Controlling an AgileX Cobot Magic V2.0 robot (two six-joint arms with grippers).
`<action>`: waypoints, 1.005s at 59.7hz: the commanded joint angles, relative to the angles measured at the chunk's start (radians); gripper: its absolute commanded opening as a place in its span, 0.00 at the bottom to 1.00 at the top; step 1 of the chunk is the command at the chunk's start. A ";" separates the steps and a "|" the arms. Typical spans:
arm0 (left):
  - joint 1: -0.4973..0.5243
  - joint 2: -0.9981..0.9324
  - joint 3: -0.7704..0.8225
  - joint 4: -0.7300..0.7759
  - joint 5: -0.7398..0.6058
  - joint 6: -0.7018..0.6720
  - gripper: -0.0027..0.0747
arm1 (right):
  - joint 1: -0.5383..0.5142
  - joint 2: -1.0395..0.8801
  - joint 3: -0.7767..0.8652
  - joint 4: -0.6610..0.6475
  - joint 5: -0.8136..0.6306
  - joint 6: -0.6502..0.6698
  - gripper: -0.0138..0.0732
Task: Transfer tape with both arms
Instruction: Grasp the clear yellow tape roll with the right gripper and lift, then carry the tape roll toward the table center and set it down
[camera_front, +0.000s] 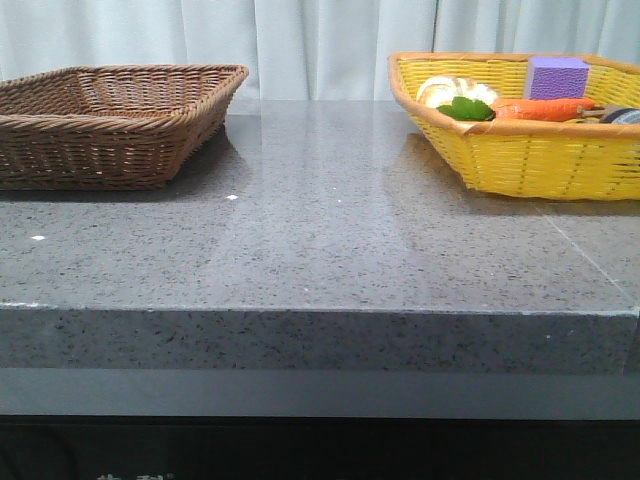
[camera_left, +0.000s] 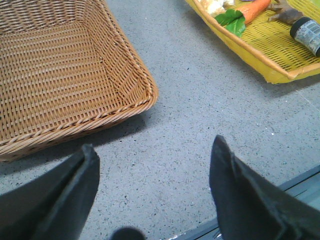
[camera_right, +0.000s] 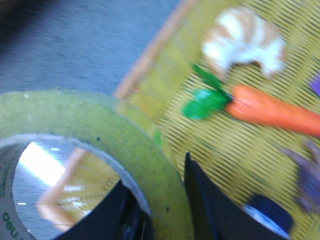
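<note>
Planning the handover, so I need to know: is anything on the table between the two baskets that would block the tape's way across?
Nothing visible does. The right gripper is shut on the tape over the yellow basket. The grey table between it and the brown basket is bare, and the left gripper waits open.

Front view sits low at the bench's (camera_front: 320, 250) near edge, facing far. Left wrist looks down between both baskets; right wrist hovers close over the yellow basket (camera_right: 240, 150), shared by all.
</note>
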 joint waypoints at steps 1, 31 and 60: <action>-0.008 0.006 -0.034 -0.014 -0.067 0.000 0.64 | 0.077 -0.048 -0.031 0.049 -0.049 -0.009 0.36; -0.008 0.006 -0.034 -0.014 -0.067 -0.006 0.64 | 0.388 0.165 -0.030 -0.092 -0.118 -0.005 0.36; -0.008 0.006 -0.034 -0.015 -0.067 -0.006 0.64 | 0.391 0.289 -0.030 -0.178 -0.216 0.002 0.36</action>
